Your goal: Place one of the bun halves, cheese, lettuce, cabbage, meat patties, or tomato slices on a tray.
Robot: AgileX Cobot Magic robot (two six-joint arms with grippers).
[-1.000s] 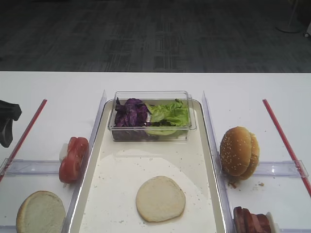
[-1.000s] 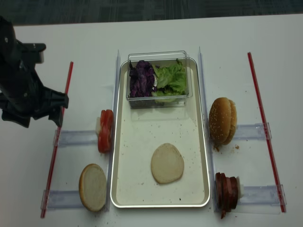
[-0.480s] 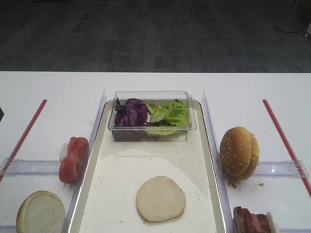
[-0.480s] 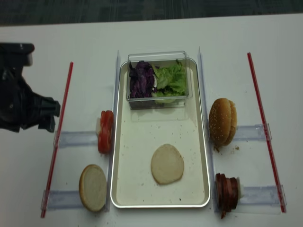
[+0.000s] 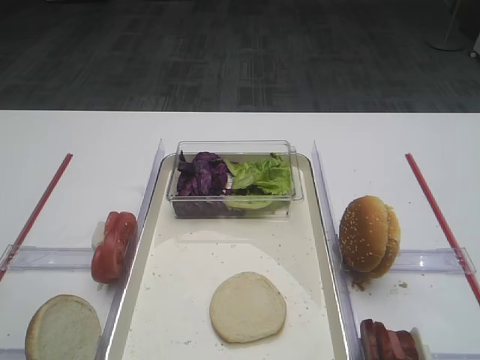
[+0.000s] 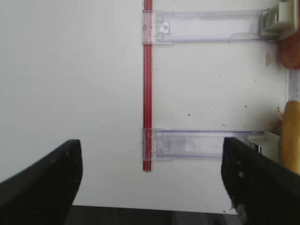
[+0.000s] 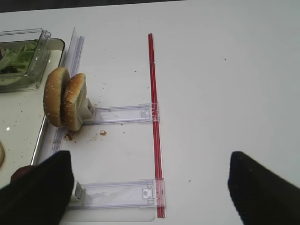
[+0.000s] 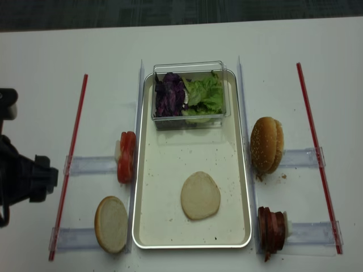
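One bun half [image 8: 200,195] lies flat, cut face up, on the floor of the tray [image 8: 244,170], towards its near end. The tray's long axis runs from the near table [image 8: 187,39] edge to the far one. A clear plastic box [image 8: 190,68] sits across the tray's far end, holding cabbage [image 8: 169,94] on the left and lettuce [image 8: 205,94] on the right. A second bun half [image 8: 111,224] lies outside the tray's near left corner, with tomato slices [image 8: 126,156] in a row on edge just beyond it. To the right of the tray stand a sesame bun [image 8: 266,145] on edge and, nearer, meat patties [image 8: 272,230] stacked on edge. The left fingers [image 6: 51,180] are spread wide over bare table left of the red strip [image 6: 147,84], holding nothing. The right fingers [image 7: 42,187] are also apart, empty, near the patties.
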